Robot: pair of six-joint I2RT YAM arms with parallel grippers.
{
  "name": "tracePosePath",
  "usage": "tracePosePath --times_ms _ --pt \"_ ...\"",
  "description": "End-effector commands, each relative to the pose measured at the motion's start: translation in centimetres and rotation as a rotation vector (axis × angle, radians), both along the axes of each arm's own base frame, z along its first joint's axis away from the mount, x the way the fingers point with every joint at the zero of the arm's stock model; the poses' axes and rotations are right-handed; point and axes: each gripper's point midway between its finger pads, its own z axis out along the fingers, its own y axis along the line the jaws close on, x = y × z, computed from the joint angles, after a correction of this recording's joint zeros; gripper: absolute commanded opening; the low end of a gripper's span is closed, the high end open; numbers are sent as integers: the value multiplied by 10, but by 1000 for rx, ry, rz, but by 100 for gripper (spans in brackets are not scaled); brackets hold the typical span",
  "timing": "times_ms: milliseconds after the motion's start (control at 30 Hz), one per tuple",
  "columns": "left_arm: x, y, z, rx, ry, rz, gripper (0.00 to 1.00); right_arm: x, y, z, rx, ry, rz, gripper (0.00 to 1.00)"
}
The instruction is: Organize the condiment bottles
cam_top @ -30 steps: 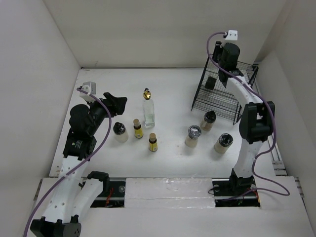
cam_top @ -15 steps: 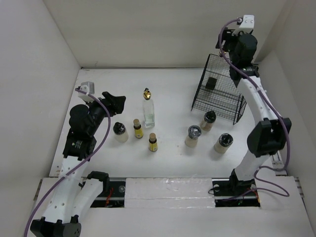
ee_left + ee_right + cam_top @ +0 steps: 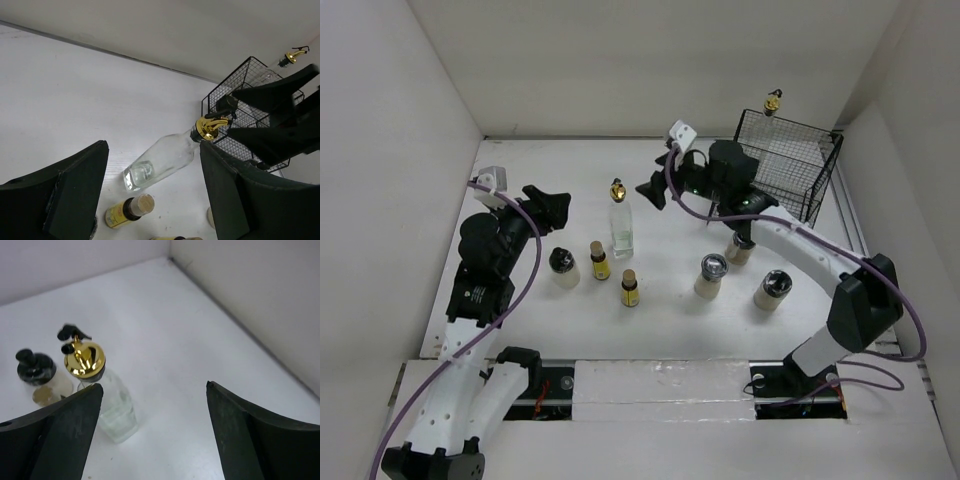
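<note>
A tall clear glass bottle (image 3: 621,228) with a gold pourer top stands mid-table, also in the left wrist view (image 3: 161,160) and the right wrist view (image 3: 116,412). My left gripper (image 3: 550,205) (image 3: 152,148) is open to its left, holding nothing. My right gripper (image 3: 655,188) (image 3: 154,386) is open just right of that bottle, also holding nothing. A second tall bottle's gold top (image 3: 774,100) shows at the back corner of the black wire basket (image 3: 790,175). Two yellow bottles (image 3: 600,262) (image 3: 630,290) and several cream shakers (image 3: 563,267) (image 3: 710,276) (image 3: 741,244) (image 3: 772,290) stand in front.
The basket stands at the back right, near the right wall (image 3: 910,150). White walls close in the table on three sides. My right arm (image 3: 800,250) stretches over the shakers on the right.
My right arm has swung from above the basket down to the table's middle, and its jaws have opened wide. The left arm has barely moved.
</note>
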Motion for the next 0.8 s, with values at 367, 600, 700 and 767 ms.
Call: tracePosePath --times_ms 367,600,700,767 --pt "-3 -1 16 -16 -52 -11 69 -31 77 -38 -74 -16 253 92" --pt "-5 -2 21 -20 -72 -21 69 -20 99 -35 -21 -44 216 82" --pt "-5 -2 16 -18 -63 -21 69 -13 104 -31 25 -53 200 74" --pt "-5 -4 16 -18 -63 -31 69 -7 105 -32 40 -56 177 69"
